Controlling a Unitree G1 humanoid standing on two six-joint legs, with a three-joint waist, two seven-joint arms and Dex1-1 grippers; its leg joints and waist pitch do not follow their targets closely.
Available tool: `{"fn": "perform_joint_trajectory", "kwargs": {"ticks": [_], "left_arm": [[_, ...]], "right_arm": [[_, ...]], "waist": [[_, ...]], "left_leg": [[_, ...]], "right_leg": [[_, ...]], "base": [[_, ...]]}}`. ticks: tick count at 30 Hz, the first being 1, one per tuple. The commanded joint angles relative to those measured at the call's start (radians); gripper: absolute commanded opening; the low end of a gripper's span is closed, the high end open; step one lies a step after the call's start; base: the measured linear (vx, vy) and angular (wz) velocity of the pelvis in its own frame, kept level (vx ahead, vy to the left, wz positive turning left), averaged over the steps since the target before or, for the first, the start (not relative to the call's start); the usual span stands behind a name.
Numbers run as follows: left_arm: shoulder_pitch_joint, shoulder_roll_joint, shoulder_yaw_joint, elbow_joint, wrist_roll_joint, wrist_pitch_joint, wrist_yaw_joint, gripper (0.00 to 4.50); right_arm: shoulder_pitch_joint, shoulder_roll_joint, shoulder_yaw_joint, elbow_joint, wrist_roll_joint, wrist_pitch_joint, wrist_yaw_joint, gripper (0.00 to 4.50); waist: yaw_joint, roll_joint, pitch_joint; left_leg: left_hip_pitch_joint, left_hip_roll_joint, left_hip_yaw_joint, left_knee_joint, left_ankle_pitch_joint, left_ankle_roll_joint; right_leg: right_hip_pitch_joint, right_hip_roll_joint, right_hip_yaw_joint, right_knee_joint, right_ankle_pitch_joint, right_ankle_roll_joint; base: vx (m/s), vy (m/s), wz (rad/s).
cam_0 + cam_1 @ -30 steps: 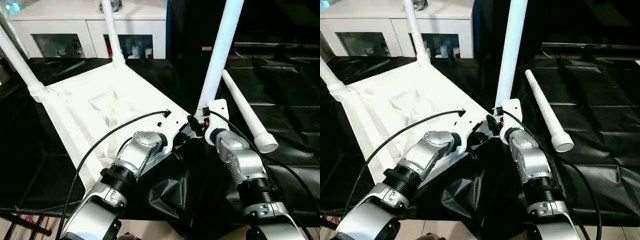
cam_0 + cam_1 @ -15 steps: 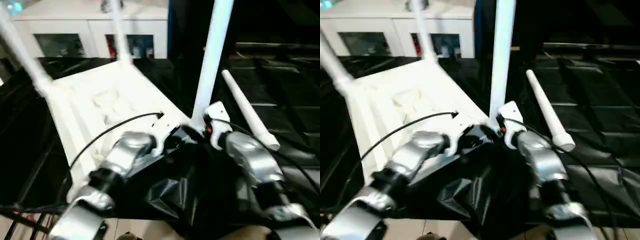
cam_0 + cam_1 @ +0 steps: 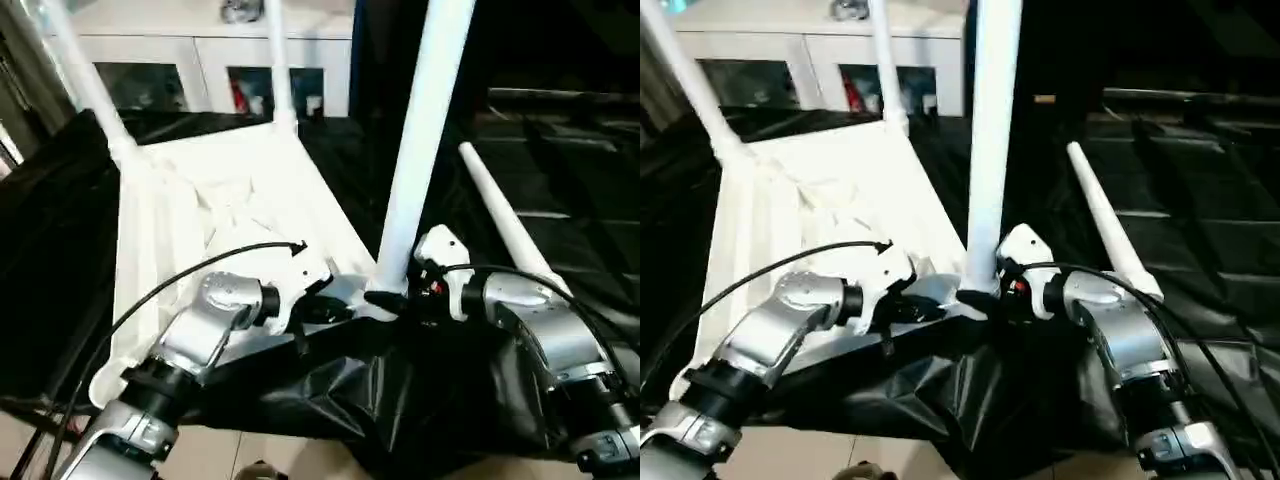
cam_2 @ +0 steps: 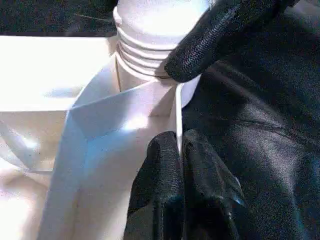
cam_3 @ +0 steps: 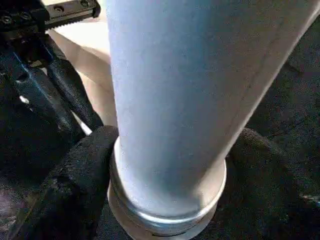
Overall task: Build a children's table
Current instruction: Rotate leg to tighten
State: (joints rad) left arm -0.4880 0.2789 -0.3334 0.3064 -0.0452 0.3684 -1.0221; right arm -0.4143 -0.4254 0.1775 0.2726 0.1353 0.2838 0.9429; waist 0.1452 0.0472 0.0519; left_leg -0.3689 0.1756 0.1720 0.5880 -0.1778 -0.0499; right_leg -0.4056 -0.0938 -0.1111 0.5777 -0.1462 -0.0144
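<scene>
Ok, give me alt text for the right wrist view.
A thick white table leg stands upright, its ringed base seated between the right gripper's two black fingers. Behind it, the left gripper pinches the white tabletop's edge.

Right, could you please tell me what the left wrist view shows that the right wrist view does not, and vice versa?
Left wrist view: the left gripper pinched shut on the thin rim of the white plastic tabletop, and the ridged foot of the white tubular leg in its corner socket. Right wrist view: the leg's smooth shaft rising, with the left gripper seen from outside. Both: that leg's base, the tabletop corner and the black cloth.
</scene>
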Motion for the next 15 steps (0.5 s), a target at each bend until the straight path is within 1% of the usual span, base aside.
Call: {"fn": "perform_joint_trajectory", "kwargs": {"ticks": [1,2,6,8,11,12,13,14,15], "left_arm": [[-0.016,-0.011,0.0,-0.065,-0.054,-0.022,-0.047,0.0],[-0.015,-0.01,0.0,-0.068,-0.054,-0.019,-0.047,0.0],[-0.013,-0.011,0.0,-0.073,-0.052,-0.012,-0.041,0.0],[-0.015,-0.017,0.002,-0.065,-0.044,-0.009,-0.025,0.0],[-0.022,-0.031,0.008,-0.046,-0.033,-0.002,0.009,0.0],[-0.04,-0.058,0.018,-0.01,-0.016,0.005,0.067,0.0],[-0.047,-0.069,0.023,0.006,-0.008,0.007,0.093,0.0],[-0.063,-0.093,0.034,0.038,0.005,0.009,0.144,0.0],[-0.085,-0.124,0.052,0.08,0.015,0.014,0.208,0.0]], "right_arm": [[0.006,-0.006,-0.002,-0.03,0.014,0.006,0.008,3.37],[0.01,-0.005,0.0,-0.035,0.015,0.01,0.015,3.31],[0.02,-0.001,0.0,-0.043,0.021,0.021,0.023,3.14],[0.027,0.005,0.0,-0.046,0.025,0.031,0.014,2.91],[0.031,0.022,-0.006,-0.039,0.023,0.041,-0.02,2.78],[0.024,0.06,-0.024,-0.01,0.01,0.052,-0.101,2.74],[0.02,0.076,-0.031,0.003,0.003,0.055,-0.135,2.74],[0.013,0.106,-0.046,0.026,-0.006,0.064,-0.2,2.72],[0.009,0.137,-0.056,0.046,-0.015,0.078,-0.259,2.71]], "waist": [[-0.004,-0.017,-0.069],[-0.004,-0.019,-0.069],[-0.003,-0.018,-0.07],[-0.003,-0.018,-0.069],[-0.004,-0.019,-0.069],[-0.006,-0.02,-0.069],[-0.008,-0.02,-0.068],[-0.008,-0.02,-0.069],[-0.01,-0.02,-0.069]], "left_leg": [[0.009,0.054,-0.017,-0.07,-0.242,0.051],[0.009,0.055,-0.017,-0.07,-0.238,0.052],[0.007,0.055,-0.017,-0.069,-0.225,0.057],[0.008,0.055,-0.017,-0.07,-0.232,0.055],[0.007,0.054,-0.018,-0.07,-0.233,0.05],[0.007,0.053,-0.018,-0.071,-0.231,0.048],[0.007,0.051,-0.016,-0.07,-0.226,0.047],[0.009,0.05,-0.018,-0.07,-0.231,0.038],[0.008,0.049,-0.017,-0.069,-0.228,0.038]], "right_leg": [[0.053,-0.071,0.056,-0.072,-0.368,-0.154],[0.054,-0.071,0.056,-0.071,-0.367,-0.154],[0.053,-0.069,0.056,-0.07,-0.355,-0.153],[0.053,-0.07,0.055,-0.071,-0.369,-0.151],[0.052,-0.07,0.055,-0.073,-0.383,-0.142],[0.053,-0.07,0.055,-0.073,-0.384,-0.14],[0.051,-0.067,0.054,-0.074,-0.384,-0.139],[0.052,-0.07,0.053,-0.077,-0.399,-0.134],[0.051,-0.07,0.053,-0.077,-0.4,-0.133]], "base": [[0.0,0.0,0.0],[0.0,0.0,0.0],[0.0,0.0,0.0],[0.0,0.0,0.0],[0.0,0.0,0.0],[0.0,0.0,0.0],[0.0,0.0,0.0],[0.0,0.0,0.0],[0.0,0.0,0.0]]}}
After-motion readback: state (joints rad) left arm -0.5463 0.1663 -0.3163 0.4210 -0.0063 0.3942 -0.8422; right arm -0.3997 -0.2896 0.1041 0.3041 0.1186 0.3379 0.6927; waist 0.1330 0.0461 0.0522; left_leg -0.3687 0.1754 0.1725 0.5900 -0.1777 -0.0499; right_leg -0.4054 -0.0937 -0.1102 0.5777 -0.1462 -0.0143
